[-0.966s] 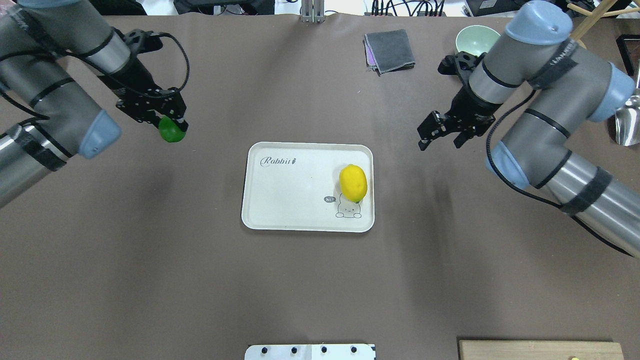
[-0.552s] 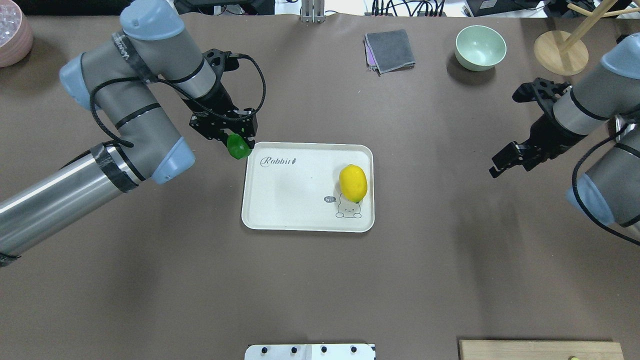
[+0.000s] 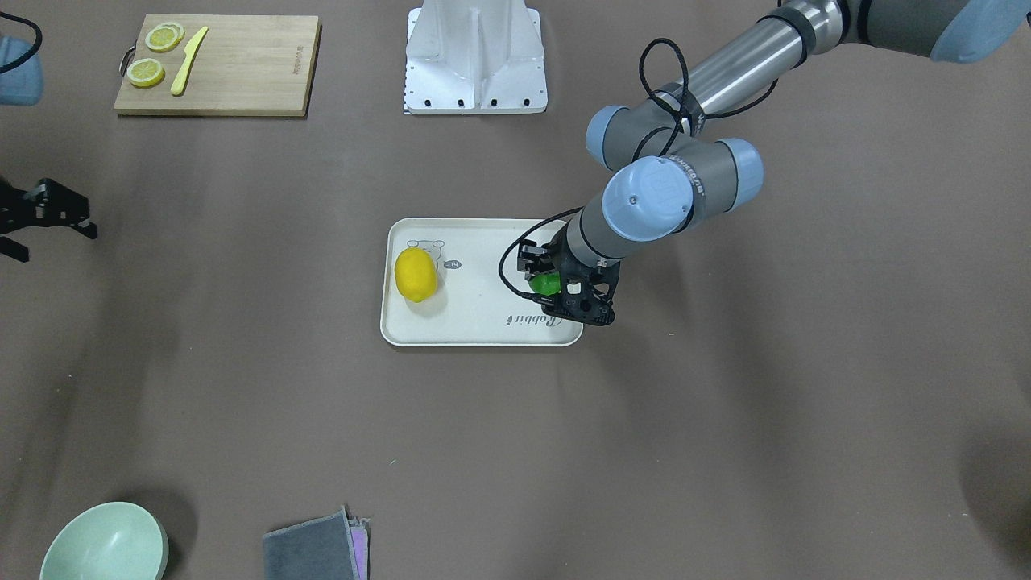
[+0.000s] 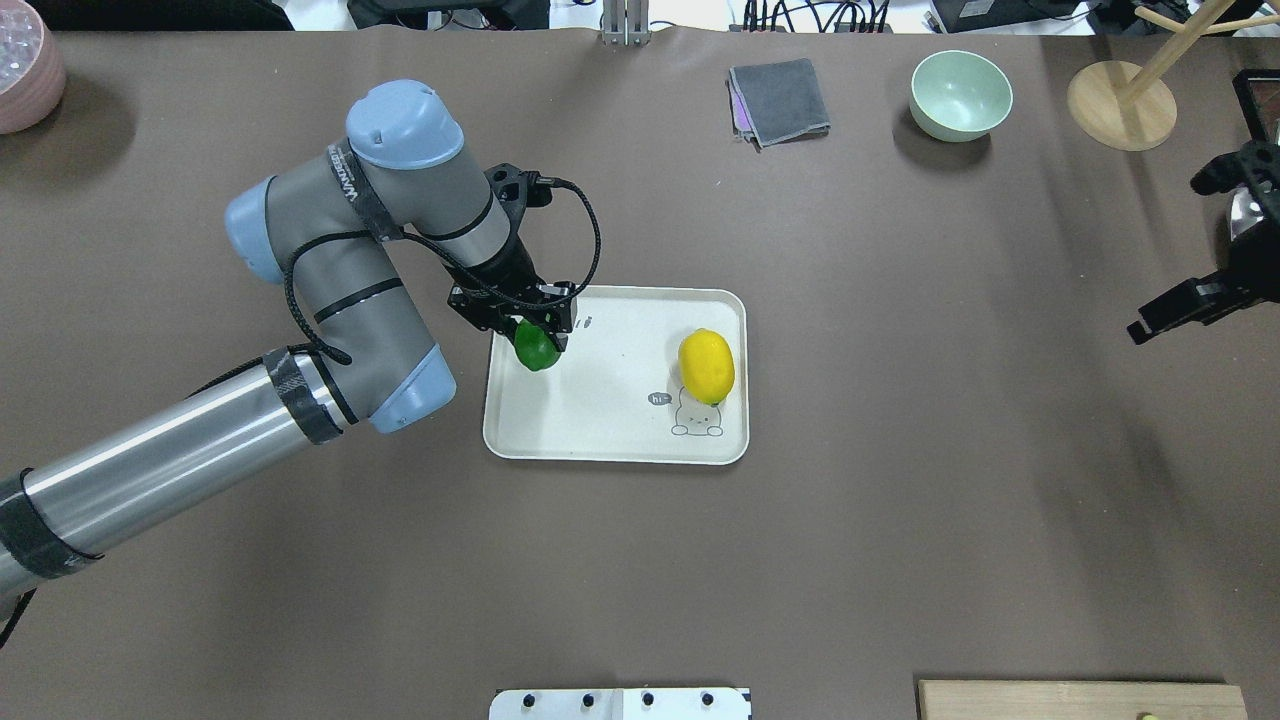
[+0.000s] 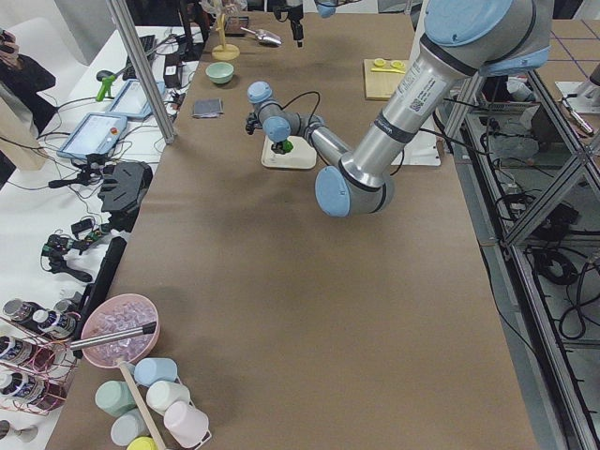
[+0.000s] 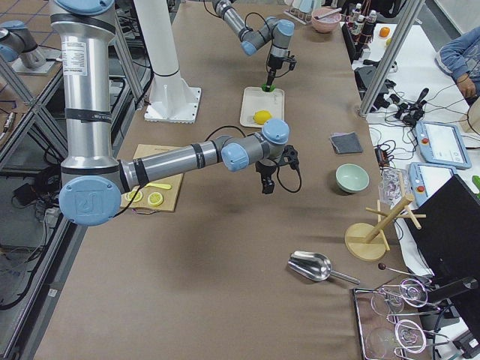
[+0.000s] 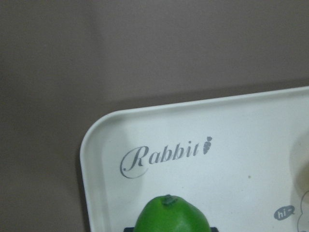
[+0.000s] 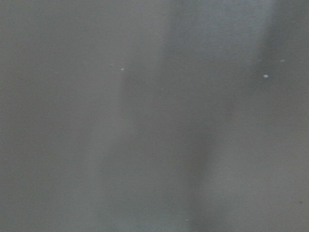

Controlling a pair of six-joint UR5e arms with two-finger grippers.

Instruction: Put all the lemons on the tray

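Observation:
The cream-white tray (image 4: 600, 420) lies mid-table and also shows in the front view (image 3: 475, 326) and the left wrist view (image 7: 231, 121). The yellow lemon (image 4: 706, 366) lies on its right part, by the rabbit drawing (image 3: 415, 274). My left gripper (image 4: 537, 338) is shut on the green lemon (image 4: 537, 352) and holds it over the tray's far-left corner by the "Rabbit" script; the lemon also shows in the front view (image 3: 545, 283) and the left wrist view (image 7: 171, 215). My right gripper (image 4: 1165, 320) is open and empty, far right of the tray (image 3: 52, 244).
A grey cloth (image 4: 780, 100), a green bowl (image 4: 961, 95) and a wooden stand (image 4: 1120, 105) stand at the far edge. A pink bowl (image 4: 25, 65) is far left. A cutting board (image 3: 217, 64) with lemon slices and a knife lies near the robot's right.
My left arm has carried the green lemon rightward, from over the bare table to over the tray's corner. My right arm has drawn back to the right edge.

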